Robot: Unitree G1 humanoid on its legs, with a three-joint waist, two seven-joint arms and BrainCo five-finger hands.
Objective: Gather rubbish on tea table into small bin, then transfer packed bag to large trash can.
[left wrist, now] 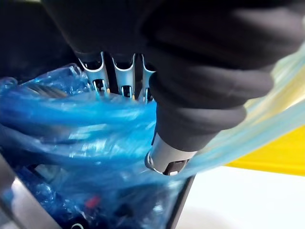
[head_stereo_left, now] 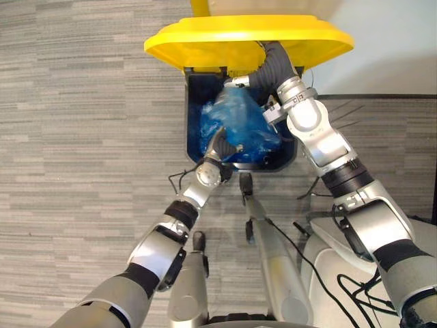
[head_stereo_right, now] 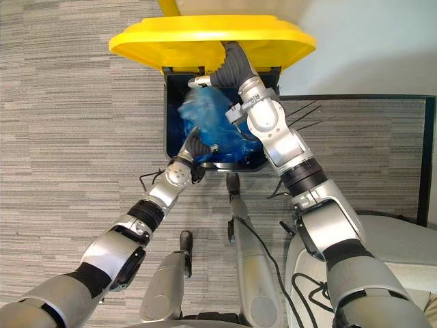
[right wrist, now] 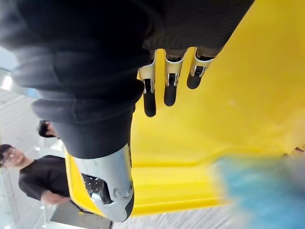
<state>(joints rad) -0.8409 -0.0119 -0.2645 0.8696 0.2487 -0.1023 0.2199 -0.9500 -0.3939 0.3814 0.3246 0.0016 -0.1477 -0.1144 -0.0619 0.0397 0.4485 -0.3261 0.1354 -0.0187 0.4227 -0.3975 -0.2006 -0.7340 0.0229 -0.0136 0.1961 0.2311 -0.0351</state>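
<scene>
While right hand point(right wrist: 95, 71), fingers straight, props lid point(head_stereo_left: 246, 41) up, left hand point(head_stereo_left: 222, 147) releases bag point(head_stereo_left: 239, 123) at can's point(head_stereo_left: 194, 147) near rim. Bag mostly inside can. Left to do, likely: withdraw, drop lid.

Both head eyes look down, sharing the trash can point(head_stereo_left: 193, 109) at 12 o'clock; close wrist cameras face the blue bag point(left wrist: 71, 124) and yellow lid point(right wrist: 228, 119) respectively
</scene>
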